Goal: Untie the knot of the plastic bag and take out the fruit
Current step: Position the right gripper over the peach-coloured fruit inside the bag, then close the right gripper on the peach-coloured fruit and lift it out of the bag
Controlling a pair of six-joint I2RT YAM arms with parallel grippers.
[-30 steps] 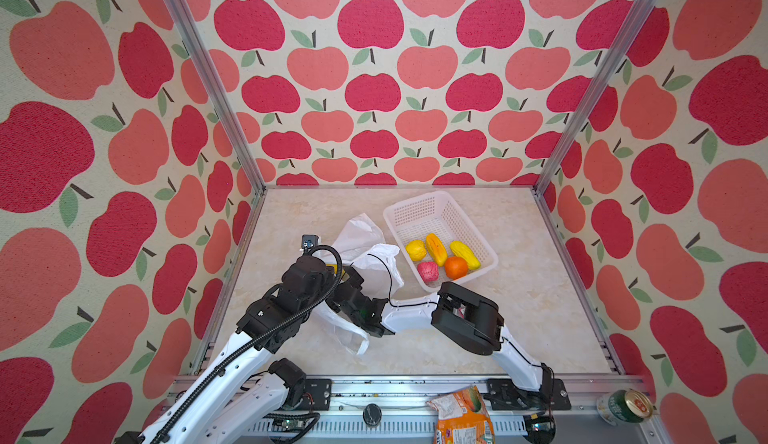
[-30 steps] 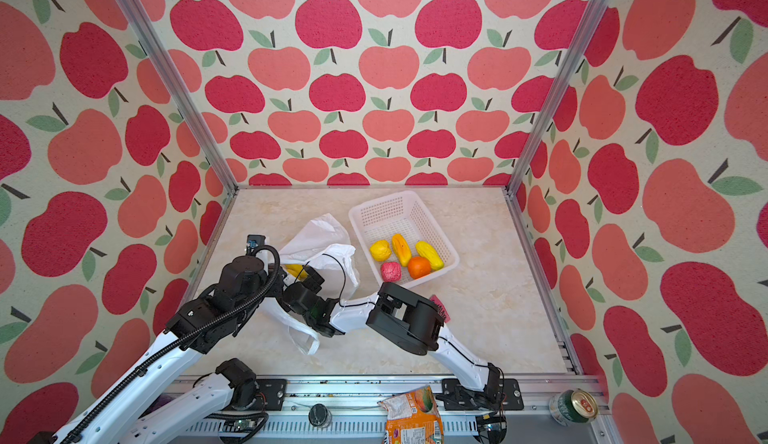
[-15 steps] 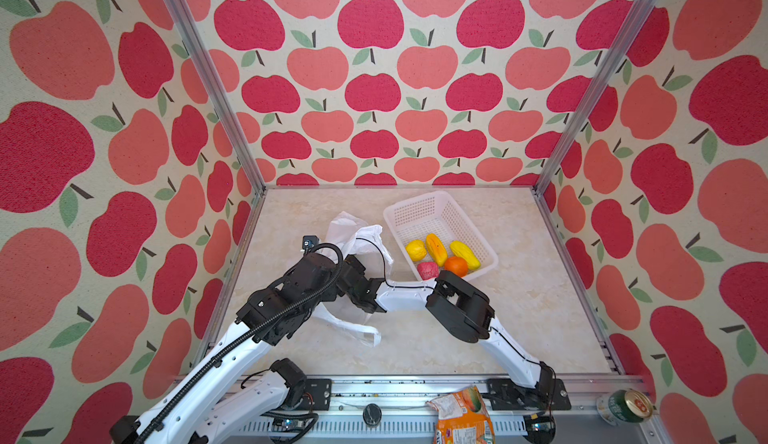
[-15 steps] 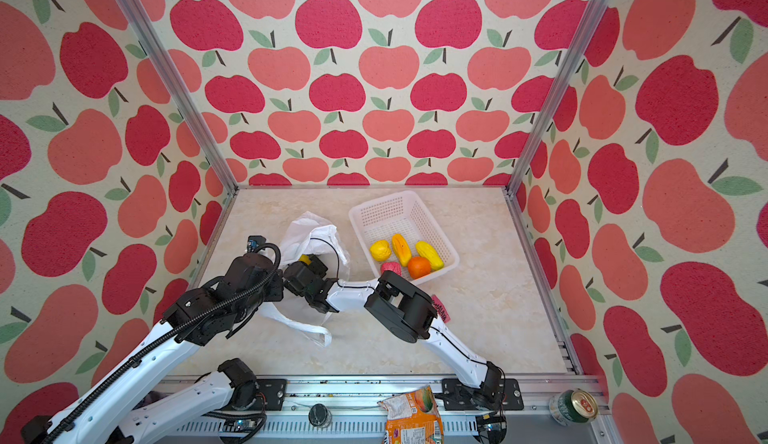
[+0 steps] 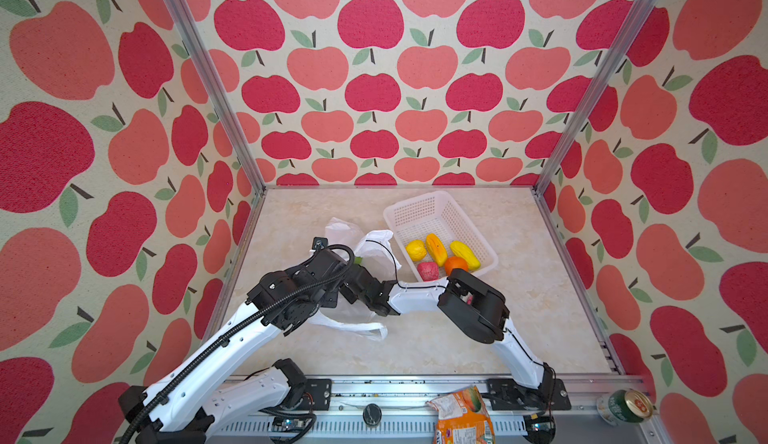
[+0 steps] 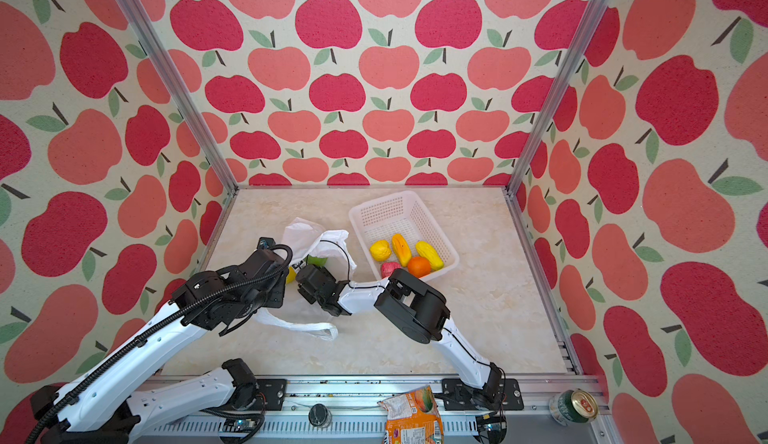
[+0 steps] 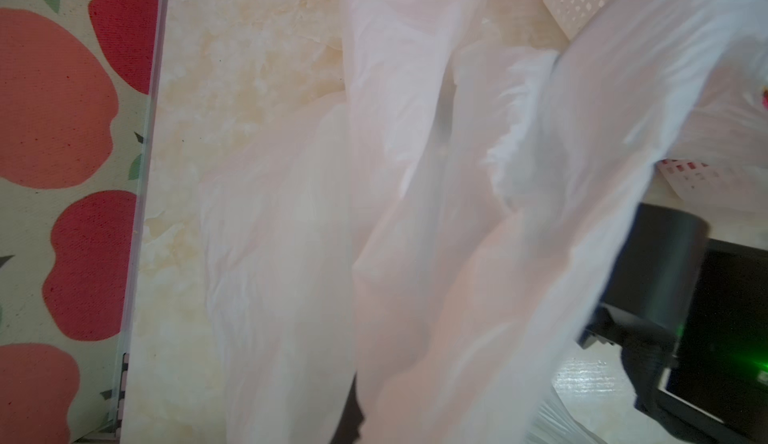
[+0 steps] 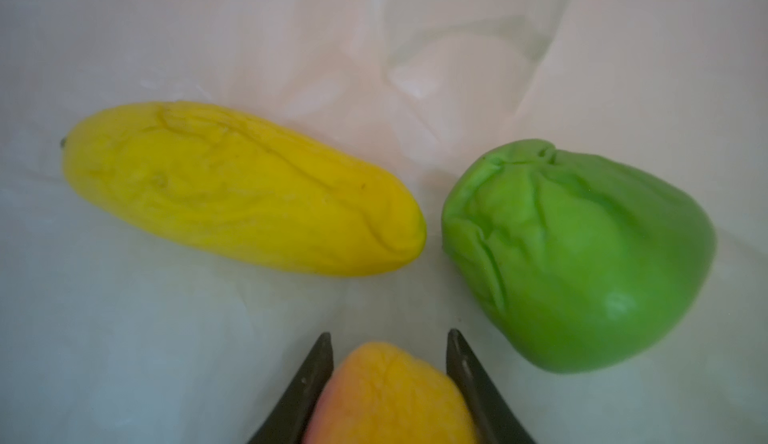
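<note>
White crinkly film: the plastic bag [image 5: 347,229] stands on the marble-look table [image 5: 519,296] just beside the white basket [image 5: 419,213], with one loop handle [image 5: 353,326] trailing flat. Both top views hide the fingertips, and only the wrist views show them. The right gripper [image 8: 390,338] is inside the bag, its fingers [image 8: 311,383] pressed against either side of an orange-yellow fruit [image 8: 390,396], near a yellow fruit [image 8: 241,192] and a green fruit [image 8: 582,254]. The left gripper [image 7: 349,417] is pressed together, pinching taut bag film.
</note>
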